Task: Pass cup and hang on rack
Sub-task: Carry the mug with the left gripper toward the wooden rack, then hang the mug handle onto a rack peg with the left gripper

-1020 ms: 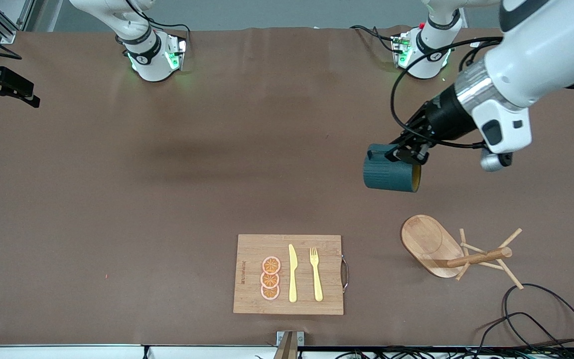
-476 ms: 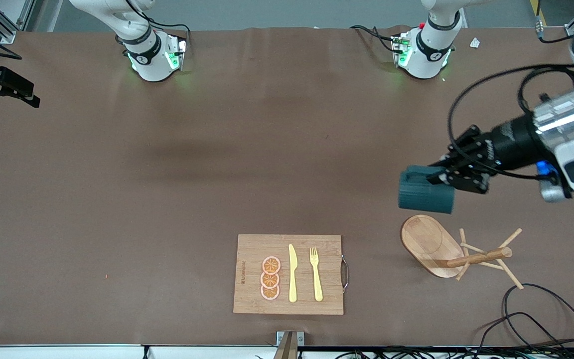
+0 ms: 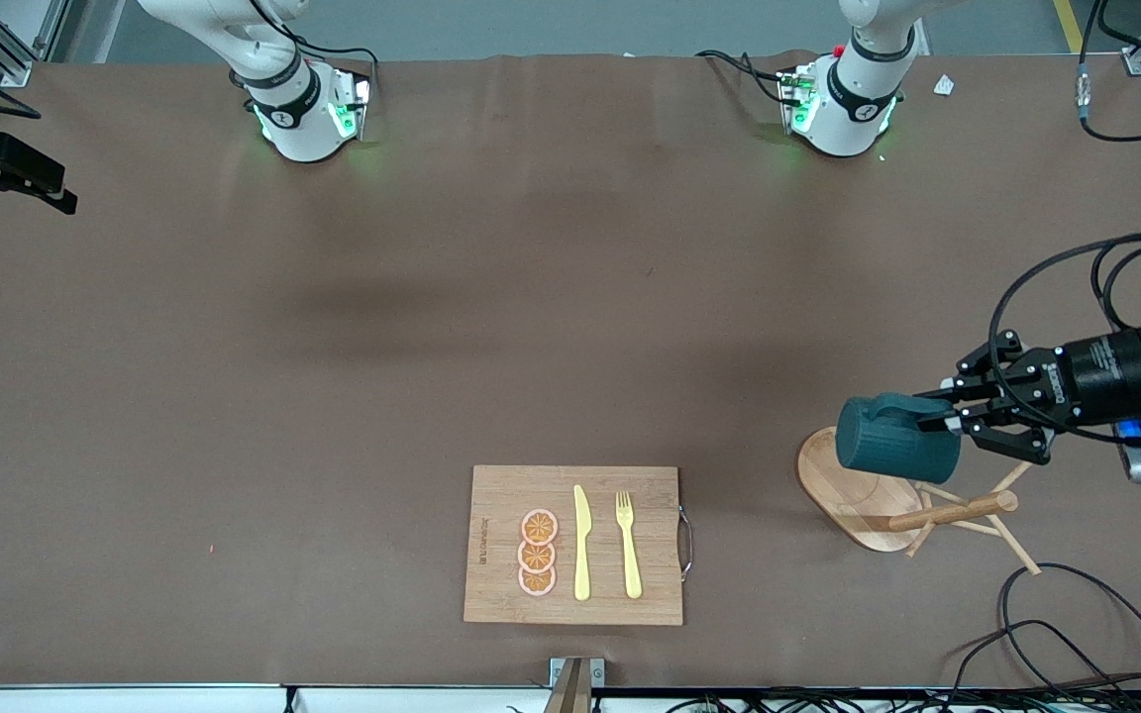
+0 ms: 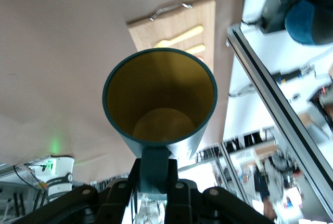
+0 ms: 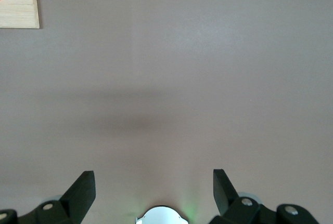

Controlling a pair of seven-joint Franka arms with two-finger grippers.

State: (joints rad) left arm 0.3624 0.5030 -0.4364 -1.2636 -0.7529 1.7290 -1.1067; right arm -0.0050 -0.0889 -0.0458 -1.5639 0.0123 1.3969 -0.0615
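My left gripper (image 3: 939, 420) is shut on the small loop handle of the dark teal ribbed cup (image 3: 895, 439). It holds the cup on its side in the air, over the oval base of the light wooden rack (image 3: 858, 492). The rack's post (image 3: 952, 512) and thin pegs show just beside the cup, toward the front camera. In the left wrist view the cup's yellowish-tan inside (image 4: 159, 102) faces the camera, and the left gripper (image 4: 155, 178) clamps the handle. My right gripper (image 5: 154, 176) is open and empty, high over bare table near its own base.
A rectangular wooden cutting board (image 3: 491, 545) with orange slices, a yellow knife and a yellow fork lies near the table's front edge. Black cables (image 3: 1056, 634) loop on the table near the rack. The arm bases stand along the table's back edge.
My left arm has carried the cup toward the front camera and the left arm's end of the table, from over bare table to over the rack's base. The right arm has not moved.
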